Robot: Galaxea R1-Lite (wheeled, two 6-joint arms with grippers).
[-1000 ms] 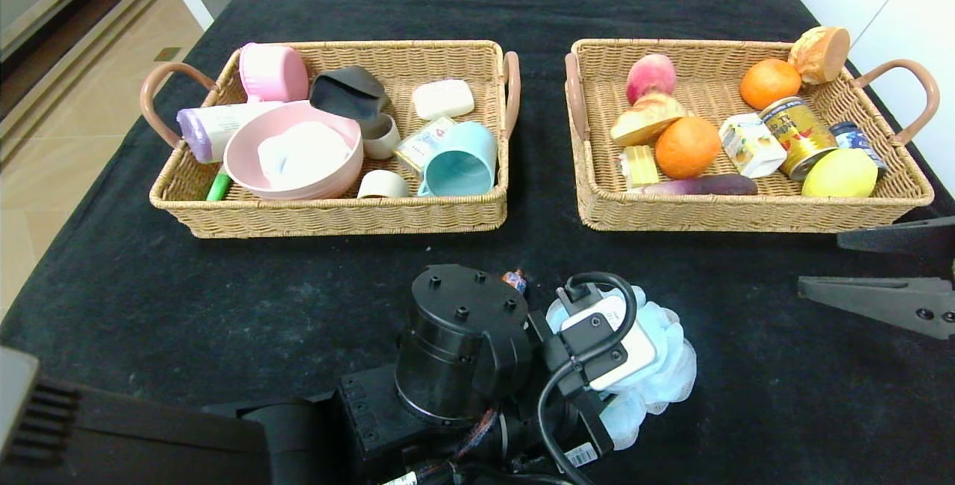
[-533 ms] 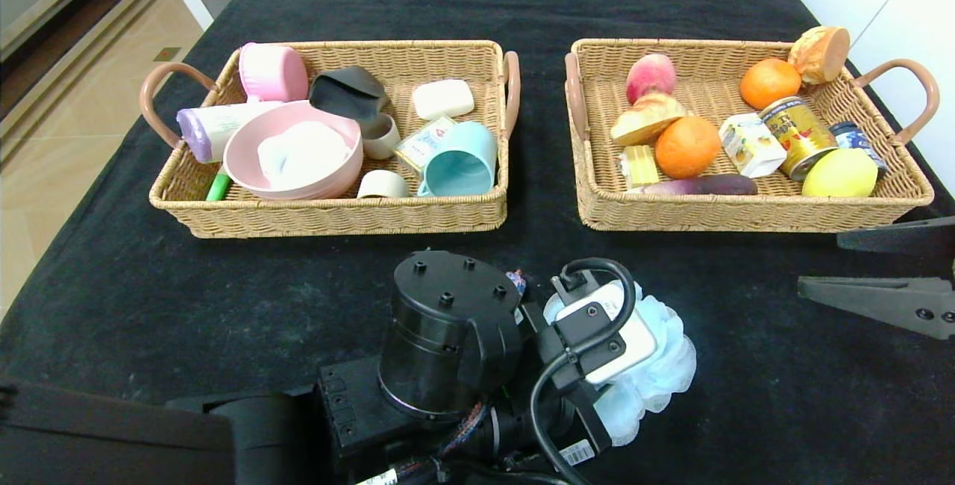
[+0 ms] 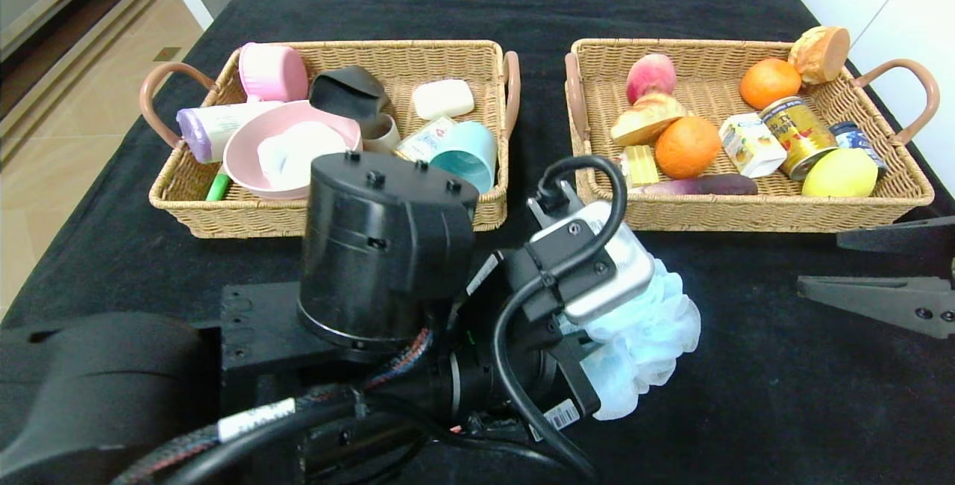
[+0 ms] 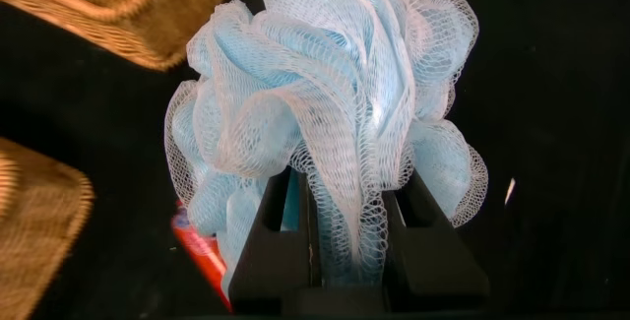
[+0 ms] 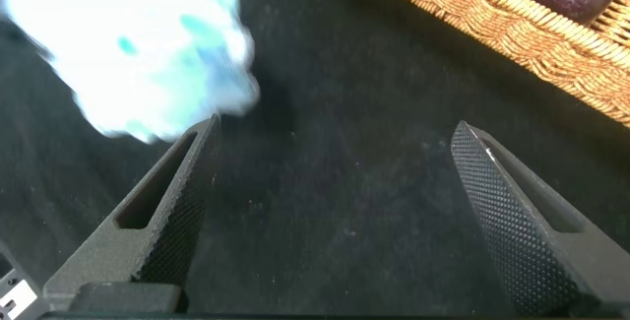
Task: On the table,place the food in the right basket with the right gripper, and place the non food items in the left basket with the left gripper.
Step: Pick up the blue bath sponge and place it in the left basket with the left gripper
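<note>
Left gripper (image 4: 340,246) clamped on light-blue bath pouf (image 3: 642,339) (lifted off table (image 3: 783,395)), at 6 o'clock from the 2 baskets. Right gripper (image 5: 330,212) spread wide at 3 o'clock, holding nothing.

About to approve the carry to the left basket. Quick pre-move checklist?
1. Left gripper shut on the bath pouf: ok, mesh pinched between its fingers.
2. Pouf off the table: ok.
3. Landing room in the left basket: not ok, crowded; the pink bowl and teal cup fill the near side.
4. Right gripper out of the path: ok, open over bare cloth near the right basket.
5. Sausage stick not snagged: cannot tell, it lies close under the pouf.
</note>
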